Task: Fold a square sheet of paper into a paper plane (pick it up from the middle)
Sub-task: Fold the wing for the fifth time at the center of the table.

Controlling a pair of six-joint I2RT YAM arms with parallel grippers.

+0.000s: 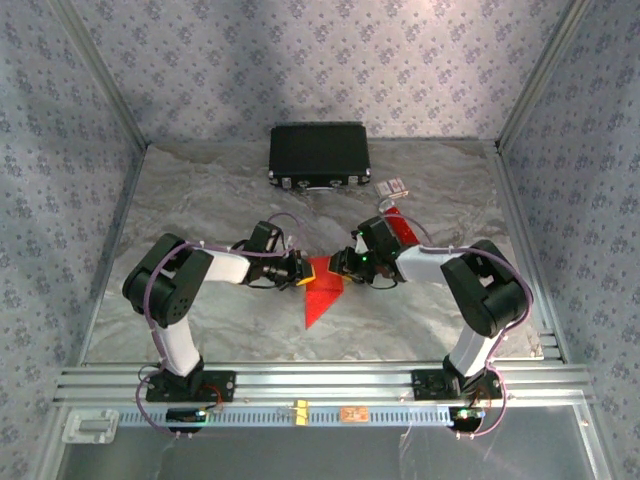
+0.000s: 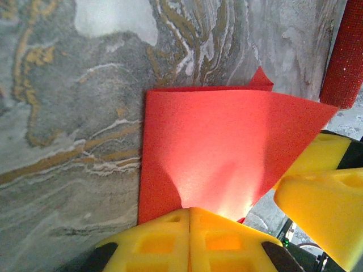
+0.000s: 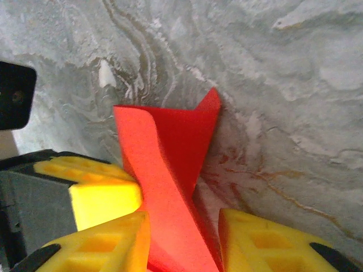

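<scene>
The square sheet of paper (image 1: 322, 297) is a creased, partly folded bright red shape on the marbled table between the two arms, its point toward the near edge. My left gripper (image 1: 299, 270) comes in from the left and is shut on the sheet's edge (image 2: 221, 147); its yellow fingers (image 2: 153, 243) meet with the paper coming out between them. My right gripper (image 1: 341, 264) comes in from the right and is open. Its fingers (image 3: 261, 241) straddle a raised flap of the sheet (image 3: 164, 170), which leans on the left finger. A gap remains at the right finger.
A black case (image 1: 318, 155) lies at the back of the table. A red stick-like tube (image 1: 401, 226) with a white end lies behind the right gripper; it also appears in the left wrist view as the tube (image 2: 345, 56). Metal frame rails border the table.
</scene>
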